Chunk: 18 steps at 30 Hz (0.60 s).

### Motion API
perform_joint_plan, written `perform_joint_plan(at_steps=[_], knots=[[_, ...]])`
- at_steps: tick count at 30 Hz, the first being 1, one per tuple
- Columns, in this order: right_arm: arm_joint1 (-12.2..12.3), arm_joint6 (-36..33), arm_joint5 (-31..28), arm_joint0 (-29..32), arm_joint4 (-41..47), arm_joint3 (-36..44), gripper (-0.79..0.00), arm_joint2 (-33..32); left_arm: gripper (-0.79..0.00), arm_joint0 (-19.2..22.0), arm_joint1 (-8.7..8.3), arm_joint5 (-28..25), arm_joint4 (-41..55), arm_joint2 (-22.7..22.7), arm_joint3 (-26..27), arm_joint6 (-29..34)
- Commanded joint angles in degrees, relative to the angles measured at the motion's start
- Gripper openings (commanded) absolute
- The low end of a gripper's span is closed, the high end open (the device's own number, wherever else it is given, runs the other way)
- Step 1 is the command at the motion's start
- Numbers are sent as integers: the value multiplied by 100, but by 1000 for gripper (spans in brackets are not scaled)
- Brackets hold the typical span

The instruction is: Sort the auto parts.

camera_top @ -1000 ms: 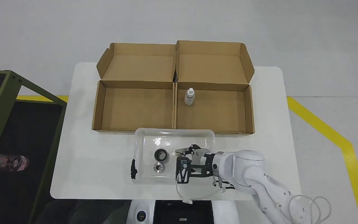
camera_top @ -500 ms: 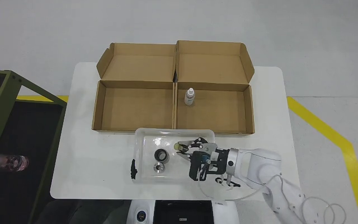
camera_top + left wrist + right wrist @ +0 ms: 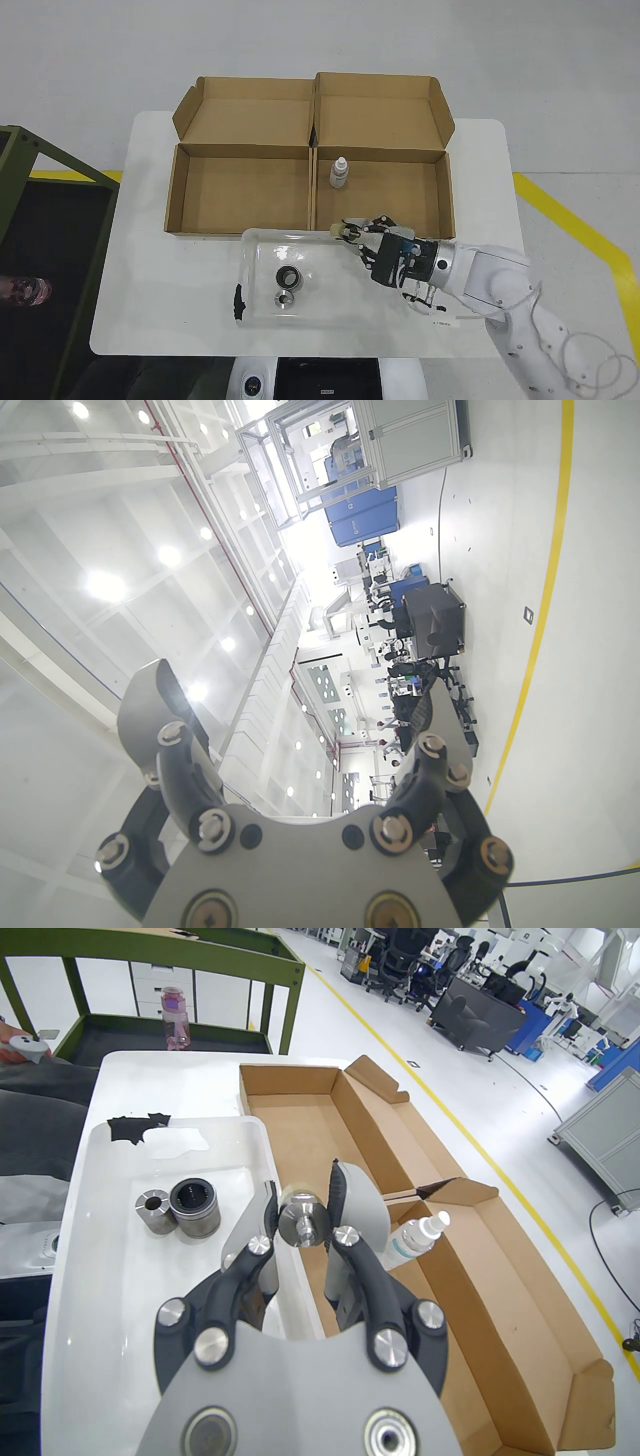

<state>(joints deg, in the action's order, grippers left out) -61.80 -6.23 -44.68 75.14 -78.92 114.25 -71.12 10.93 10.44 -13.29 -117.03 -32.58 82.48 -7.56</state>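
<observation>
The left gripper has its fingers spread wide with nothing between them (it points away from the table). On the white table, the clear rectangular plastic tray holds a grey steel cylinder with a centre hole just beside a silver sleeve bearing with a dark bore. The right gripper is clamped on a small silver stepped metal pin, held above the tray's far rim. Beyond it, the right-hand open brown cardboard box contains a white spray bottle.
</observation>
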Motion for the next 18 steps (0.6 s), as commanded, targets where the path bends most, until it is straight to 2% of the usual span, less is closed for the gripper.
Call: perform_joint_plan(at_steps=[1,6,18], knots=[[-9,-74,-3,-142,136,-161,-785,23,0,0,0,0,0,0,0,0],[-47,-466,97,-565,426,-585,-785,148,0,0,0,0,0,0,0,0],[-130,-2009,510,-1491,767,-1415,-785,472,0,0,0,0,0,0,0,0]])
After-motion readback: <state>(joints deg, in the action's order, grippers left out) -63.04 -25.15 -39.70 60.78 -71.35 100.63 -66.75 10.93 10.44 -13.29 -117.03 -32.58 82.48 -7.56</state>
